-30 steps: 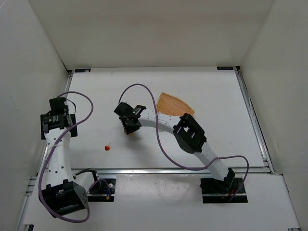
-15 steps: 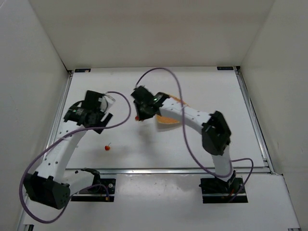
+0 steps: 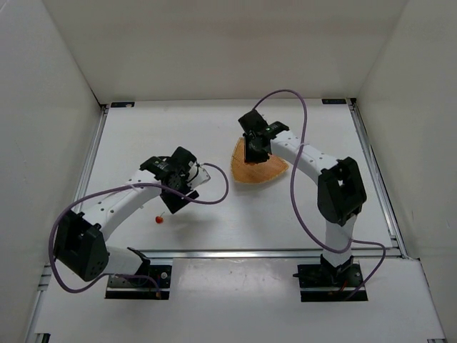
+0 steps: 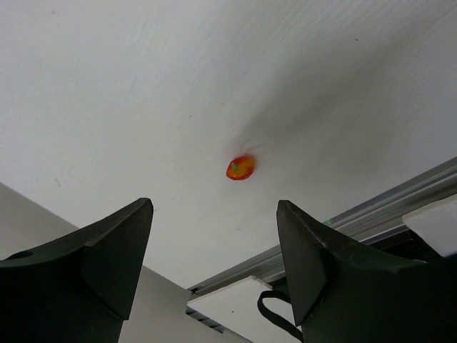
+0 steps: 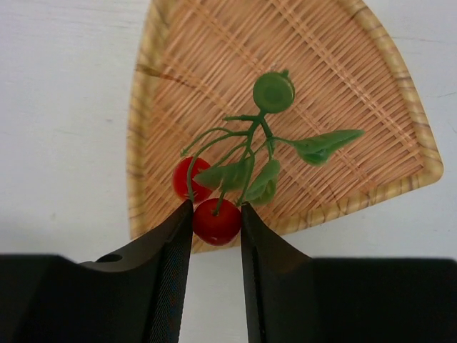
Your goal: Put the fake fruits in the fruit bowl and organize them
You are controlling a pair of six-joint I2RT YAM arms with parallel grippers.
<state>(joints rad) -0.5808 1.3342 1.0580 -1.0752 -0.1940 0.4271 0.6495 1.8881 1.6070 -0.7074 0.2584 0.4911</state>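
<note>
Three glossy cherries; possibly wicker basket

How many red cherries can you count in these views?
3. Two sit on the leafy cluster, gripped by the right claw over the basket; a single cherry lies on the table near the open left claw. Leaves may hide more.

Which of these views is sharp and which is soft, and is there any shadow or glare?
Right wrist view: sharp, the weave of the fruit bowl and the cherry cluster are crisp. Left wrist view: the single cherry looks slightly soft, and a broad dim shadow crosses the table beside it. Top external view: evenly lit, no glare, only faint shadows.
</note>
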